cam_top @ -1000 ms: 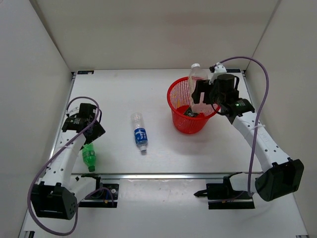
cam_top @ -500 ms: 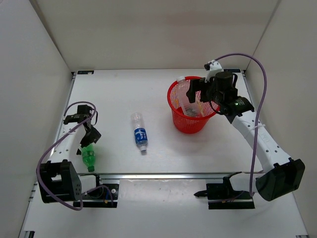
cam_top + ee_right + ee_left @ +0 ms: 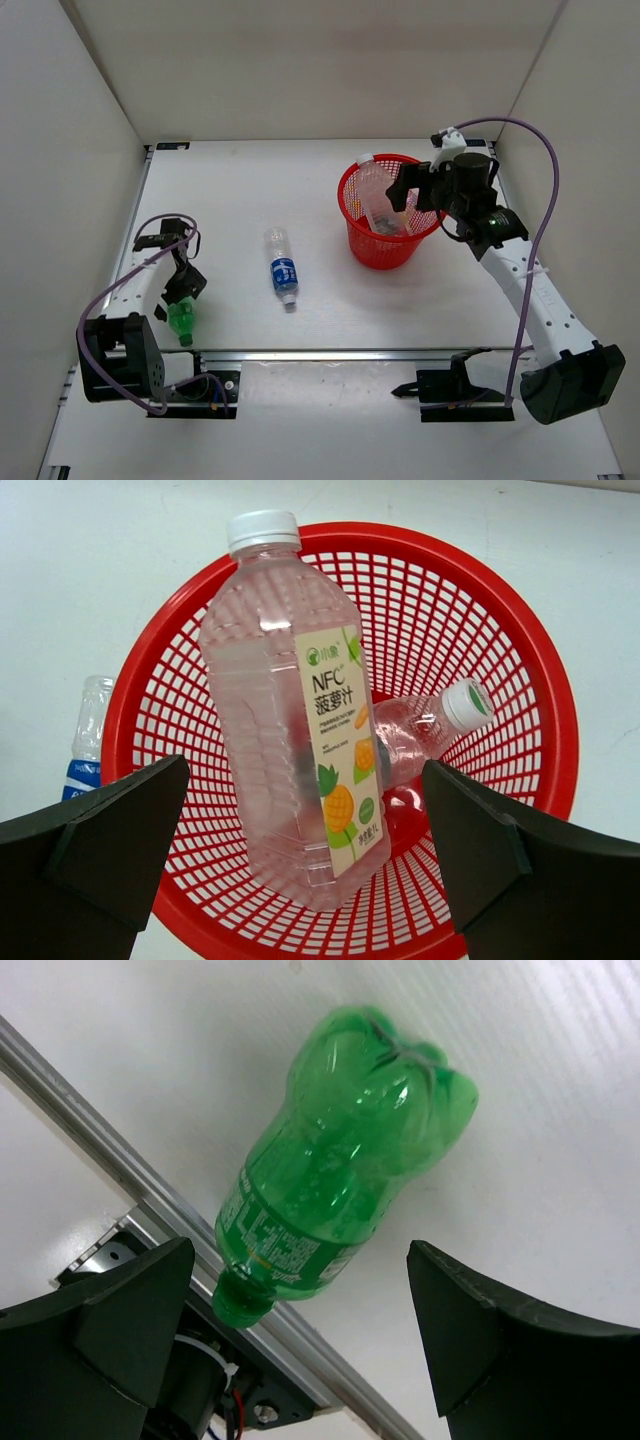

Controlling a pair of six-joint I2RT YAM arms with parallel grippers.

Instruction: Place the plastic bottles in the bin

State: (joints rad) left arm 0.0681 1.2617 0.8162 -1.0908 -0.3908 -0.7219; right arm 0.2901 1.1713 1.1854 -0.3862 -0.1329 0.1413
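Left gripper (image 3: 300,1252) hangs spread over the green bottle (image 3: 345,1180), gripping nothing; the bottle lies flat beside the near rail (image 3: 100,1125), between your fingers, long axis slanting across the gap, cap railward; the right gripper (image 3: 305,768) gapes empty over the bin (image 3: 470,600), well apart; use the left.

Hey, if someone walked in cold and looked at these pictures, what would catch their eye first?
The red mesh basket at the far right of the table stands out, with a tall clear juice bottle leaning inside it beside a smaller bottle. At the near left, a green bottle lies by the rail between the open fingers of the left gripper.
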